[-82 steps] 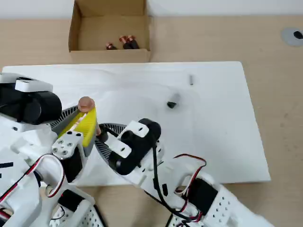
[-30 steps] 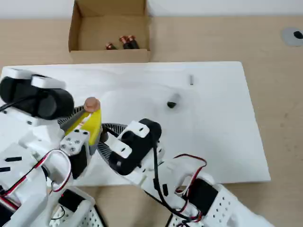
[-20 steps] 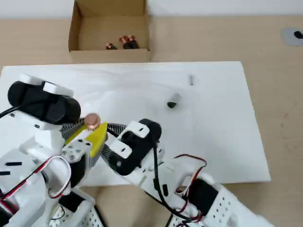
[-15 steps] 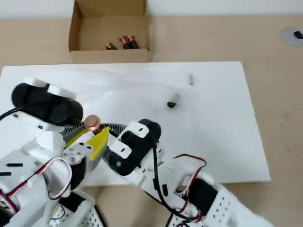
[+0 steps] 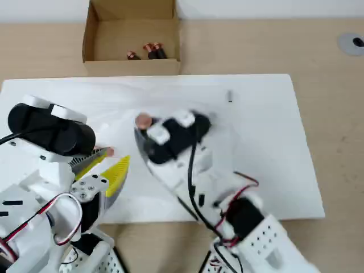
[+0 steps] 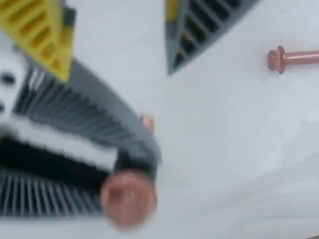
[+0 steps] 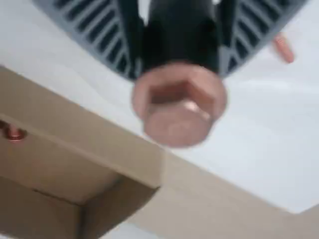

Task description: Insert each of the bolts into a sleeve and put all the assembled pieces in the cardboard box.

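Clamped on the black cylindrical sleeve [image 7: 179, 25] with its copper bolt [image 7: 179, 104], the right gripper [image 5: 145, 128] has the brown cardboard box [image 5: 132, 67] beyond the bolt head; the left gripper [image 5: 108, 162] gapes empty.

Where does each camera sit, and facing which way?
High view: fixed above the table, looking down on mat, cardboard box, left arm, right arm.
Left wrist view: on the left arm, facing the mat; open left gripper, loose bolt.
Right wrist view: on the right arm, facing the box; right gripper clamps sleeved bolt.
Shared by high and right wrist: the box.
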### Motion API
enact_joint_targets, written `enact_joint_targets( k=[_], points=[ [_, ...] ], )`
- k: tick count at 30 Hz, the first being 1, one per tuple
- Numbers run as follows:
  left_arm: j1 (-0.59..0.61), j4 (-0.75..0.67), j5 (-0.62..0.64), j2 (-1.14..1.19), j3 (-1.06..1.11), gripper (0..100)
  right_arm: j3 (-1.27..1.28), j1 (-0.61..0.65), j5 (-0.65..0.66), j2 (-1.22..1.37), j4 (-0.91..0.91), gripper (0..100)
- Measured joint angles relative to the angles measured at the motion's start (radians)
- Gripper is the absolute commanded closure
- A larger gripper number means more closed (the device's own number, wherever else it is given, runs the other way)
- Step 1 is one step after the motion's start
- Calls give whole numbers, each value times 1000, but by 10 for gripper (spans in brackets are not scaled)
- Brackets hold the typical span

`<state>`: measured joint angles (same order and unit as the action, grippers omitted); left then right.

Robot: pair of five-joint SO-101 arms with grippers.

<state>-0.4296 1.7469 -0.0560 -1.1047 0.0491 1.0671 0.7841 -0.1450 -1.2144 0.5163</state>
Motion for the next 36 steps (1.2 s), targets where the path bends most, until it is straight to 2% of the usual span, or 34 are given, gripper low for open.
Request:
enact_joint_targets(
  k=[3, 8, 12, 16, 22, 30, 36],
  points=[
    [101, 0, 0, 0, 0, 861, -129, -51, -5, 158, 0, 989],
    [339, 0, 0, 0, 0, 861, -407, -155, -68, 486, 0, 989],
    [430, 0, 0, 0, 21, 862, -672, -209, -75, 753, 0, 989],
    [453, 0, 0, 0, 92, 877, -934, -252, -75, 1013, 0, 989],
    [456, 0, 0, 0, 170, 994, -1318, -328, -75, 1410, 0, 989],
    [456, -20, 0, 2, 218, 989, -1850, -373, -71, 1926, 0, 989],
    [456, -20, 0, 2, 218, 989, -2193, -373, 72, 2300, 0, 989]
  ],
)
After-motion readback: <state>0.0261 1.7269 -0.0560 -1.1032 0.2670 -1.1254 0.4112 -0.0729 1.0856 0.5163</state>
